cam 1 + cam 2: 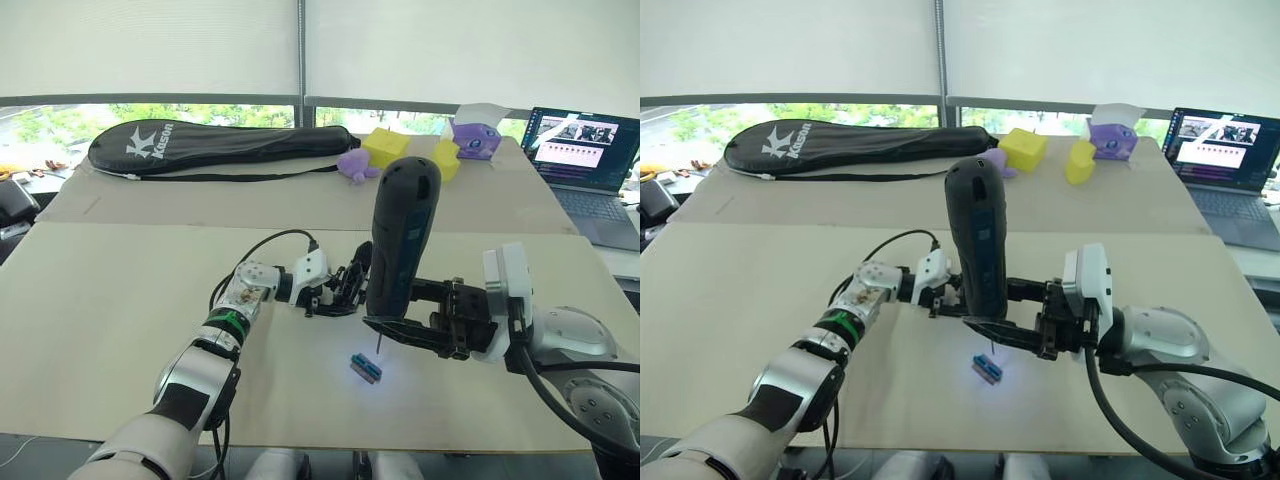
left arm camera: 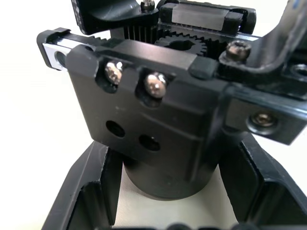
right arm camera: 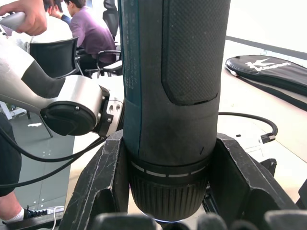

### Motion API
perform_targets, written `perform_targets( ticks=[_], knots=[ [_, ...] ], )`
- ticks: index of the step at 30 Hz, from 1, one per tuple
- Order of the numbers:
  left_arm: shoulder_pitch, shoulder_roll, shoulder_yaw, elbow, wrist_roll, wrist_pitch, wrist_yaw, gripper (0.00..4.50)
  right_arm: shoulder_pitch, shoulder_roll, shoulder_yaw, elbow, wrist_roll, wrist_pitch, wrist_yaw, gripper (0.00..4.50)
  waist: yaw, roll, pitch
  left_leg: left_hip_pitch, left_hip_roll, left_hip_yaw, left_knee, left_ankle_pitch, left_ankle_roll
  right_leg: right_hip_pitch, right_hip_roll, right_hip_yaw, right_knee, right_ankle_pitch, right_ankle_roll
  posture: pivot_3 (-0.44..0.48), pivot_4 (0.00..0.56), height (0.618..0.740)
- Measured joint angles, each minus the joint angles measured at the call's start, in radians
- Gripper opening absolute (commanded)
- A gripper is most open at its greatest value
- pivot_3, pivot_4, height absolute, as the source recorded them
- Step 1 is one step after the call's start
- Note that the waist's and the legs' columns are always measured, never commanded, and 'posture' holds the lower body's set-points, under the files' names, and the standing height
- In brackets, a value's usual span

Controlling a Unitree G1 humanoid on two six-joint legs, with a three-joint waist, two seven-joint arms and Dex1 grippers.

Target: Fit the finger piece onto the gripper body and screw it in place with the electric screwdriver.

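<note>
- Head views: a beige table [image 1: 100, 330] runs to a window with white blinds. At its far edge lie a black racket bag [image 1: 215, 143], yellow blocks [image 1: 385, 146] and purple toys [image 1: 476, 138], with an open laptop [image 1: 585, 150] at the far right corner.
- The right gripper [image 1: 400, 325] pinches the electric screwdriver [image 1: 402, 240] low on its body. The tool stands nearly upright, rounded end up and leaning slightly away, its thin bit pointing down at the table.
- Just below the bit tip, apart from it, a small blue block [image 1: 366, 368] lies in a bluish glow.
- The left gripper [image 1: 345, 290] is letting go of the gripper body [image 1: 350, 283] just left of the screwdriver, at the height of its lower half. The screwdriver stands close in front of it.
- Left wrist view: the two fingers [image 2: 88, 201] are opening around the gripper body's round base. Its boxy upper part shows two screw heads [image 2: 156, 84], two bare holes [image 2: 115, 128] beneath them, and a toothed gear [image 2: 182, 40].
- Right wrist view: the fingers [image 3: 100, 187] press on both sides of the screwdriver's ribbed collar. People sit on chairs [image 3: 53, 55] behind the left arm [image 3: 53, 105].
</note>
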Motion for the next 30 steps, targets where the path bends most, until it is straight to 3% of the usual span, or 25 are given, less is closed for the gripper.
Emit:
perform_targets(
  ticks=[2, 6, 10, 22, 25, 30],
  knots=[
    [0.001, 0.001, 0.006, 0.01, 0.005, 0.001, 0.0, 4.49, 0.001, 0.0, 0.0, -0.005, 0.0, 0.0, -0.006, 1.92, -0.001, 0.0, 0.0, 0.0, 0.0, 0.0, 0.0, 0.0, 0.0, 0.0, 0.0, 0.0, 0.0, 0.0, 0.0, 0.0, 0.15, 0.74],
    [0.012, 0.007, 0.024, -0.004, 0.001, 0.013, -0.008, 4.5, 0.0, 0.0, 0.0, -0.006, 0.001, 0.001, -0.015, 1.92, -0.002, 0.0, 0.0, 0.0, 0.0, 0.0, 0.0, 0.0, 0.0, 0.0, 0.0, 0.0, 0.0, 0.0, 0.0, 0.0, 0.15, 0.74],
    [0.083, 0.049, 0.045, -0.121, -0.027, 0.065, -0.05, 4.5, -0.001, 0.0, 0.002, -0.006, 0.003, 0.001, -0.016, 1.92, -0.014, 0.0, 0.0, 0.0, 0.001, 0.0, -0.001, 0.0, 0.0, -0.001, 0.001, 0.001, 0.001, 0.0, 0.0, 0.0, 0.15, 0.74],
    [0.441, 0.316, 0.03, -0.912, -0.18, 0.433, -0.211, 4.5, 0.018, 0.033, 0.045, -0.003, 0.012, -0.002, 0.01, 1.92, -0.019, 0.0, 0.0, 0.0, 0.001, -0.001, -0.001, 0.0, 0.0, -0.001, 0.0, 0.001, -0.001, 0.0, 0.0, 0.0, 0.15, 0.74],
    [0.505, 0.328, 0.004, -1.063, -0.224, 0.51, -0.214, 4.5, 0.038, 0.043, 0.05, -0.001, -0.015, -0.016, 0.019, 1.92, -0.014, 0.0, 0.0, 0.001, 0.001, -0.001, -0.001, 0.0, 0.0, -0.001, 0.0, 0.001, 0.0, 0.0, 0.0, 0.0, 0.15, 0.74],
    [0.533, 0.285, -0.06, -1.109, -0.203, 0.485, -0.159, 4.5, 0.06, 0.065, 0.073, -0.002, -0.049, -0.043, 0.034, 1.92, -0.014, 0.001, 0.0, 0.002, 0.001, 0.0, -0.001, 0.0, 0.0, 0.0, 0.001, 0.001, 0.0, 0.0, 0.0, 0.0, 0.15, 0.74]
  ],
)
